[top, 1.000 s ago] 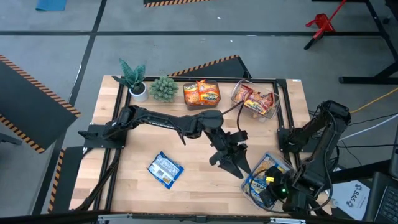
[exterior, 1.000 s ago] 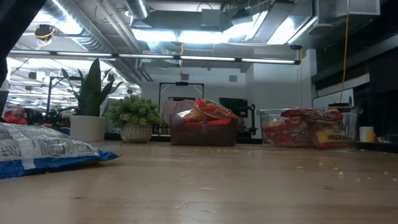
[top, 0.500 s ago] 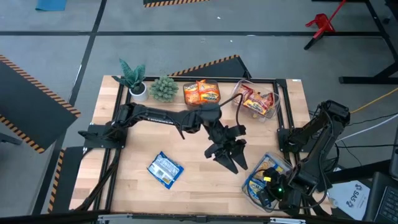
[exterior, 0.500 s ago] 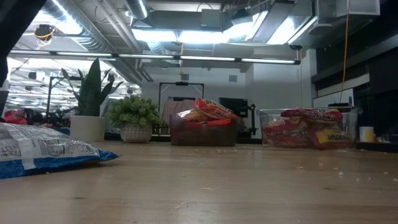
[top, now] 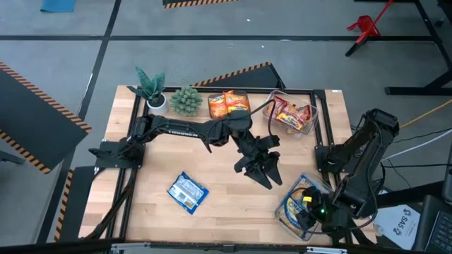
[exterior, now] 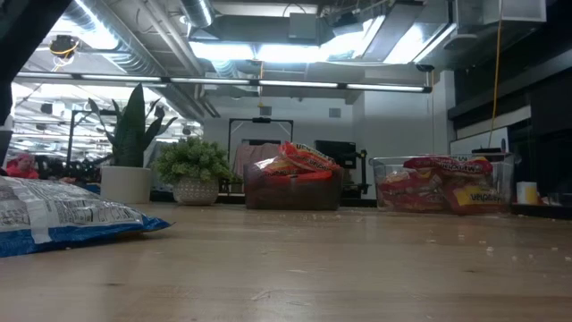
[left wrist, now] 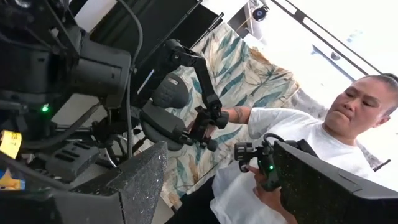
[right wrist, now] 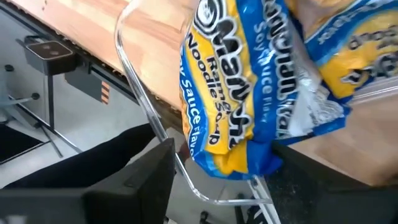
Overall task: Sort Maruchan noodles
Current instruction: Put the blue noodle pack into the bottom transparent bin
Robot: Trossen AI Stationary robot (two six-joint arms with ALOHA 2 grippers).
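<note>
Loose blue packet (top: pixel 187 192): it lay flat on the table near the front edge, left of the middle, alone and well apart from both arms; in the low view its crinkled end sagged onto the wood.
How it should handle: I judged it light, with a brittle block inside a slippery, crackly wrapper; a hard squeeze would likely snap the noodles.
Where to take hold: across a short edge or the sealed seam looked the safest to me, with the fingers coming straight down so the film did not skate away.
Orange packets (top: pixel 229 104): they were heaped in a dark tray at the back edge, just right of the two small plants (top: pixel 169 97).
Left claw (top: pixel 263 171): it hung over the middle of the table with its fingers spread wide and nothing between them; its wrist camera looked out at a person seated beyond the table.
Red-brown packets (top: pixel 290 115): they lay piled in a clear bin (top: pixel 313 117) toward the back right corner.
Blue-and-yellow packets (right wrist: pixel 249 81): these sat in a second clear bin (top: pixel 284 219) at the front right corner, the topmost one lying inside the rim.
Right claw (top: pixel 315 214): it was over that bin, fingers parted on either side of the topmost packet and not pinching it, as far as I could see.
</note>
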